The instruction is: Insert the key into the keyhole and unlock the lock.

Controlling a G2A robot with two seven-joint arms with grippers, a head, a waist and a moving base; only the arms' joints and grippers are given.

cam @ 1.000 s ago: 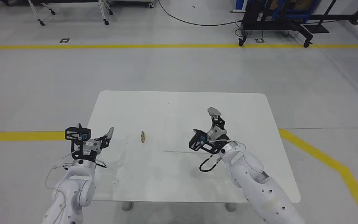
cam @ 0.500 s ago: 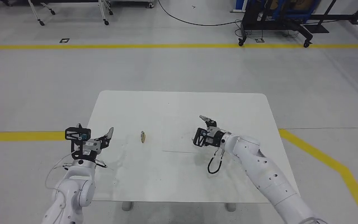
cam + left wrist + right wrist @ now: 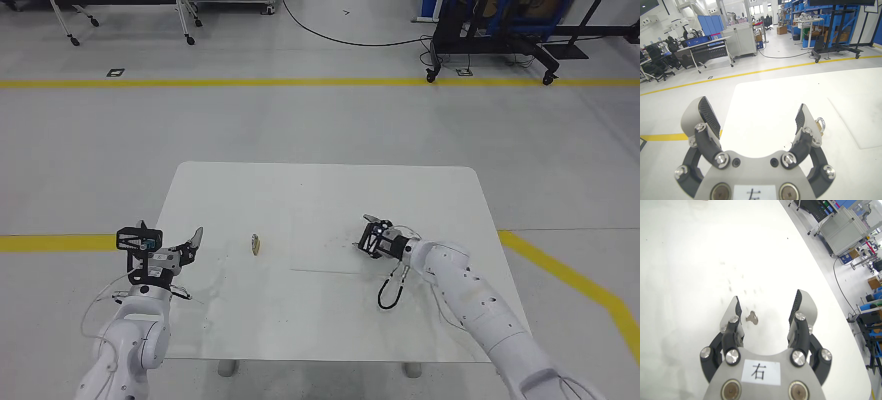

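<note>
The small flat silver key (image 3: 752, 317) lay ungrasped right of the white table's (image 3: 300, 190) middle, between the spread fingers of the right hand (image 3: 768, 298), and the little brass padlock (image 3: 820, 125) sat nearer the left edge by the open left hand (image 3: 752, 104), so insertion and unlocking were all undone.
</note>
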